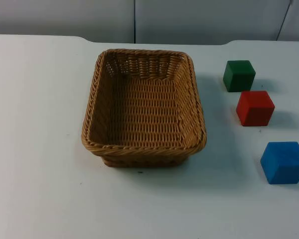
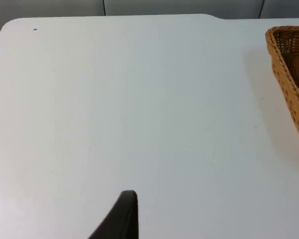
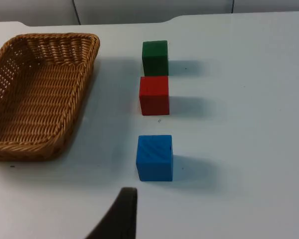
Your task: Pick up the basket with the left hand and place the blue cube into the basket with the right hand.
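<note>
Right now my left gripper (image 2: 120,219) hovers over bare white table (image 2: 139,109), and only one black fingertip is in sight, so I cannot tell how that hand is set. Out from it, well off to the side, the basket (image 2: 289,69) pokes in with one woven corner; nothing of mine touches it.

My right gripper (image 3: 120,216) hangs above the table too, again with a single dark fingertip showing, and this hand is open. Just ahead of that fingertip, near but apart, sits the blue cube (image 3: 155,157). Further out in the same line come the red cube (image 3: 154,95) and then the green cube (image 3: 155,58), each a little apart from the next. The basket lies off to one side of that row.

From the top view, the basket (image 1: 144,107) stands flat and upright in the middle of the table, with nothing inside it. The three cubes run down its right side: green (image 1: 238,75) farthest from me, red (image 1: 254,107) between, blue (image 1: 283,162) nearest the table's front edge, none touching the basket or one another. A grey wall (image 1: 139,20) closes off the far end.
</note>
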Robot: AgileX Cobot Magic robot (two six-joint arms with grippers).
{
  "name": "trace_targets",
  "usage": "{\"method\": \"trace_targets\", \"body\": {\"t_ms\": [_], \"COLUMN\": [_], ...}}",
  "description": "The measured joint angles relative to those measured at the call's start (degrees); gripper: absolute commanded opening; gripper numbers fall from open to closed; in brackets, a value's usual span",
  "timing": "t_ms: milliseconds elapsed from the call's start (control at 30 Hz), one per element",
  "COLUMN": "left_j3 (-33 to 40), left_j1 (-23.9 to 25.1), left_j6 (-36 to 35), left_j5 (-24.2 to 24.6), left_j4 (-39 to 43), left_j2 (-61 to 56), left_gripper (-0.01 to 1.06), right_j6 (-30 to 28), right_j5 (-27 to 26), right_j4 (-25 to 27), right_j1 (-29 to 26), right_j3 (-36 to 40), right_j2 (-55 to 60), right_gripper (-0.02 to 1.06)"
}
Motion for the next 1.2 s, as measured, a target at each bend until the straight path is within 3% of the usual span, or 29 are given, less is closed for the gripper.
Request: {"method": "trace_targets", "body": {"t_ms": [200,633,1200], "left_j3": [-2.2,-7.6,-10.3], "left_j1": [0.0,0.0,0.0], "left_j6": [0.0,0.0,1.1], "left_j5": [-1.7,-14.1,-24.2], "left_j4": [-0.4,-2.4,-2.8], "left_j2": [2.4,17.4,39.0], "left_gripper": [1.05,1.05,1.05], "right_j6": [0.0,0.0,0.0], "right_j5": [0.0,0.0,0.0], "right_j4": [0.0,0.0,0.0], "right_j1": [0.0,0.0,0.0], "right_j3": [0.0,0.0,0.0], "right_j2": [0.0,0.0,0.0], "right_gripper": [1.04,1.04,1.04]}}
